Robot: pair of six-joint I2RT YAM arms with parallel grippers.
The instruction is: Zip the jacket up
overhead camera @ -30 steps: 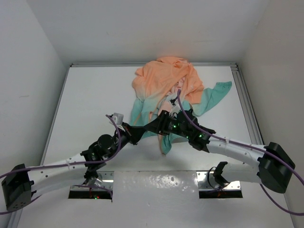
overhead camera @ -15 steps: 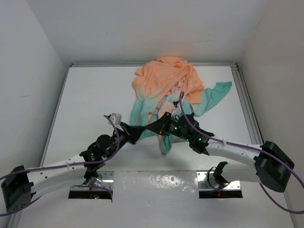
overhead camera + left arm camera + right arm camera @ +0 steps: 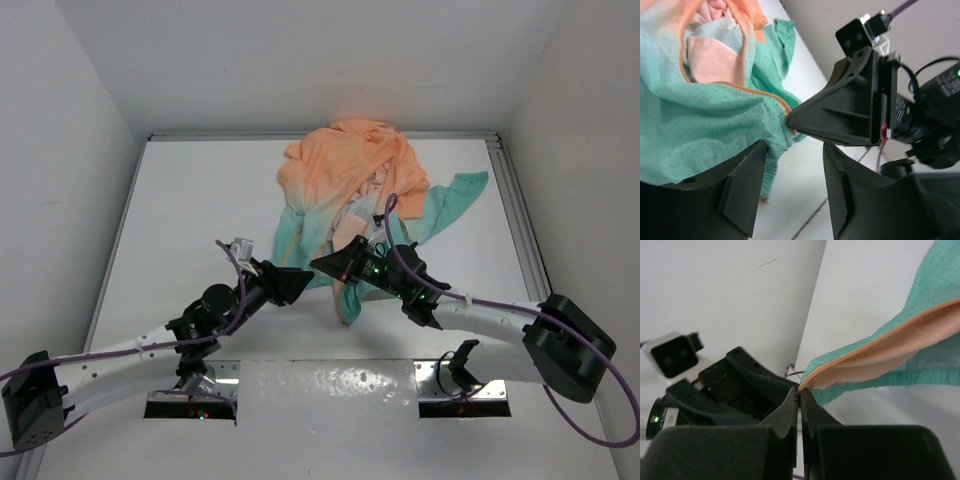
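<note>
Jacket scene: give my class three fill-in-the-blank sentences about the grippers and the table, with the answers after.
1. The right gripper is ____ on the zipper edge of the jacket.
2. The left gripper is ____ and holds nothing.
3. The jacket lies on a ____ table.
Answers: shut; open; white.

You had the jacket in a heap on the far middle of the table. One edge of it reached down toward the near side. Your right gripper sat at the tip of that edge, touching it. Your left gripper was just to the left, its tip close to the right one.
</note>
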